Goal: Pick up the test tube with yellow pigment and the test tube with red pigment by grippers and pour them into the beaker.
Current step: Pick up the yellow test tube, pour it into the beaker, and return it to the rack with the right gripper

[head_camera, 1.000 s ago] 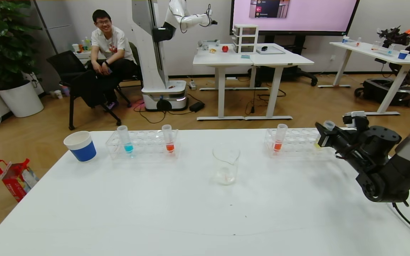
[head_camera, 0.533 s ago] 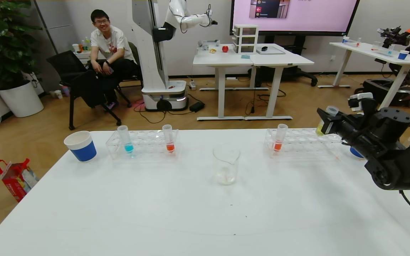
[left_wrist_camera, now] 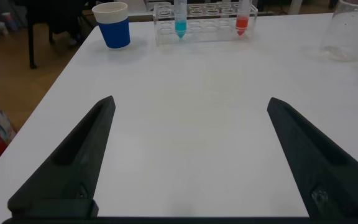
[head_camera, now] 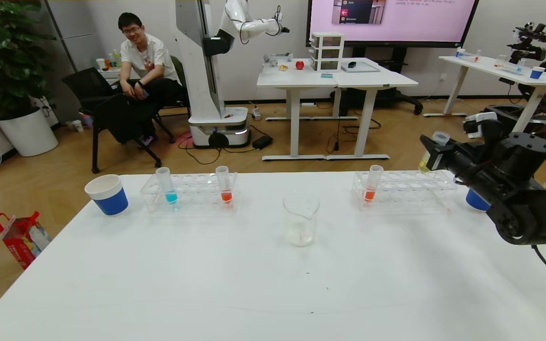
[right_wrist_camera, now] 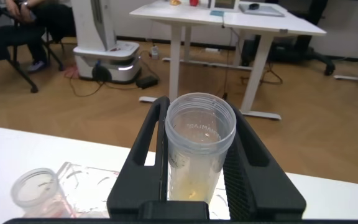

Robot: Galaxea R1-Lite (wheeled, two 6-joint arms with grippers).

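Right wrist view: test tube with yellow pigment, rim lettering unreadable.

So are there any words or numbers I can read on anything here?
Yellow tube, held in the right gripper: raised letters below its rim, too faint to read.
Screen: small lines of text, too small to read.
Red bag: print too blurred to read.
Beaker, cup, left gripper: no text.
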